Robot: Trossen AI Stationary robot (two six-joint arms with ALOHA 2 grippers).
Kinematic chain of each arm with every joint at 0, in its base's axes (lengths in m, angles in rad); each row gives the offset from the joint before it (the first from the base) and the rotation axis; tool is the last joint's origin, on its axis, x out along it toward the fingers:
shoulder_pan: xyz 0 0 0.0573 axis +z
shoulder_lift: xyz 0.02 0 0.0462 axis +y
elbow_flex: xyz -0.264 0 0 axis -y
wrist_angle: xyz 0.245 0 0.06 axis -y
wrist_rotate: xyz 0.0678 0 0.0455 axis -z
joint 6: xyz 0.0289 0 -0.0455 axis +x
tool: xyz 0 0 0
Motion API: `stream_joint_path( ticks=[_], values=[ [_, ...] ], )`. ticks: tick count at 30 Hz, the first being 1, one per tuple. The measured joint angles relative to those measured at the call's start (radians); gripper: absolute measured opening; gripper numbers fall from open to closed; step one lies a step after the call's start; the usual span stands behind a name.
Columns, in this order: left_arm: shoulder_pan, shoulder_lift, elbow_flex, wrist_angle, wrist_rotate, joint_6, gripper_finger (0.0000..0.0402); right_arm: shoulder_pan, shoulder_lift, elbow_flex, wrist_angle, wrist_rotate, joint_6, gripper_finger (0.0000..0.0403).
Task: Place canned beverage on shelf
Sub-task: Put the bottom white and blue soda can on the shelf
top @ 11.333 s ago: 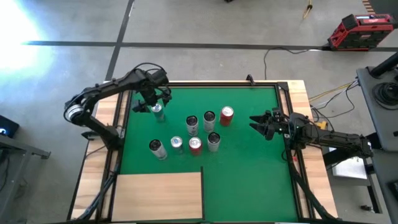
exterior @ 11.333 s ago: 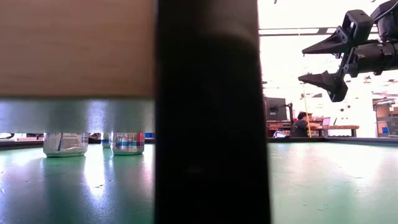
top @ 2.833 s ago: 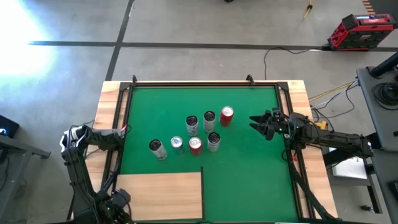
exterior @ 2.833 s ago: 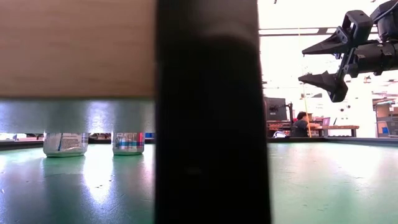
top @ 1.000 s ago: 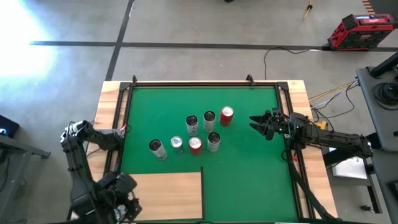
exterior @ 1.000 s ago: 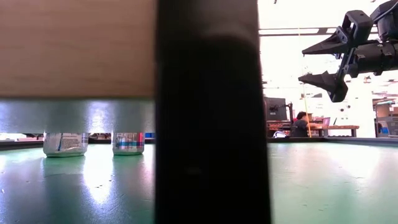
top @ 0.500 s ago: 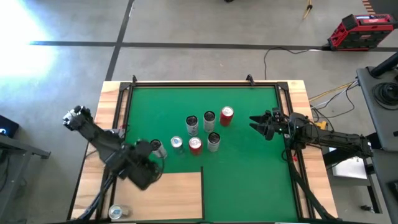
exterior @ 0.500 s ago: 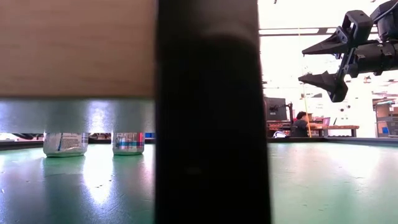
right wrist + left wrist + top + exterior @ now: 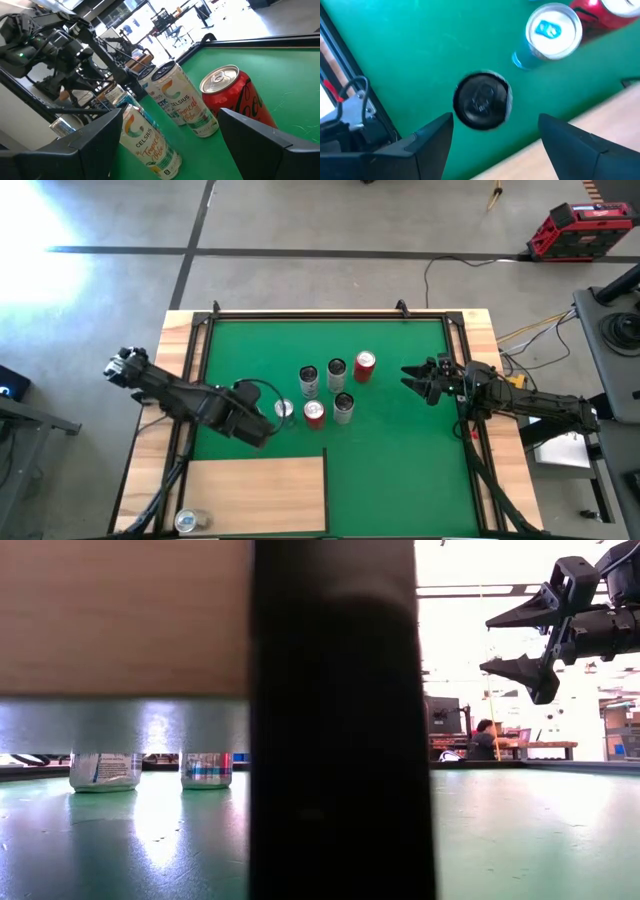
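The shelf [image 9: 270, 485] fills the tabletop's 7 o'clock corner, with a silver can [image 9: 186, 522] standing at its own 7 o'clock edge. Just past it, the left end effector [image 9: 252, 427] hovers with its fingers spread apart, and this arm is the nearer one. The dark-topped can [image 9: 482, 99] stands upright directly below it, seen end-on, so the shelf lies at 6 o'clock from there. From above, the arm hides that can. The other cans [image 9: 336, 370] cluster at centre. At 3 o'clock the right end effector [image 9: 413, 380] waits, also spread.
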Motion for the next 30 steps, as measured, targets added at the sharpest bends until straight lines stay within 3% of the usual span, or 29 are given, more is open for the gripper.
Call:
stream_joint_path(
  ticks=[15,30],
  values=[
    [0.086,-0.030,-0.159,0.077,0.022,0.057,0.0274,0.000,0.000,0.000,0.000,0.000,0.000,0.0318],
    [0.093,-0.031,-0.135,0.078,0.045,0.047,0.0274,0.000,0.000,0.000,0.000,0.000,0.000,0.0318]
  ],
)
